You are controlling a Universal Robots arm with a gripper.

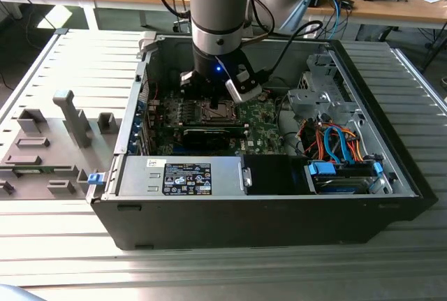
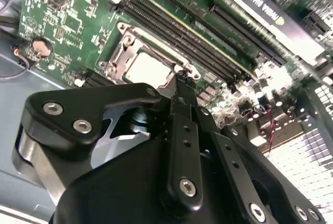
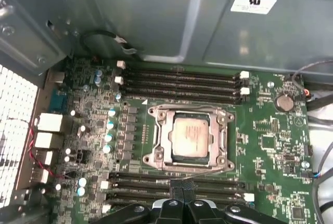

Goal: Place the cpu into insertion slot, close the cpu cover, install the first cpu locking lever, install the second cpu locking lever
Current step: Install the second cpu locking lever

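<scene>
The cpu (image 3: 191,135) lies in the insertion slot (image 3: 156,160) on the green board, its dull silver top showing. The cpu cover (image 3: 165,130) lies flat around it, with the chip seen through its window. Both wrist views show the socket, and the second wrist view has the cpu (image 2: 148,70) and the cover frame (image 2: 120,52) just past my fingertips. My gripper (image 3: 182,187) hovers beside the socket's edge, shut and empty. In the exterior view the gripper (image 1: 209,91) hangs inside the open case right above the slot (image 1: 215,111). I cannot tell how the locking levers stand.
Black memory slots (image 3: 182,83) flank the socket on two sides. A long black expansion card (image 1: 209,132) runs close in front of it. The power supply (image 1: 181,175) and a drive cage with coloured cables (image 1: 335,140) fill the case's front and the exterior view's right. Grey fixtures (image 1: 49,140) stand outside.
</scene>
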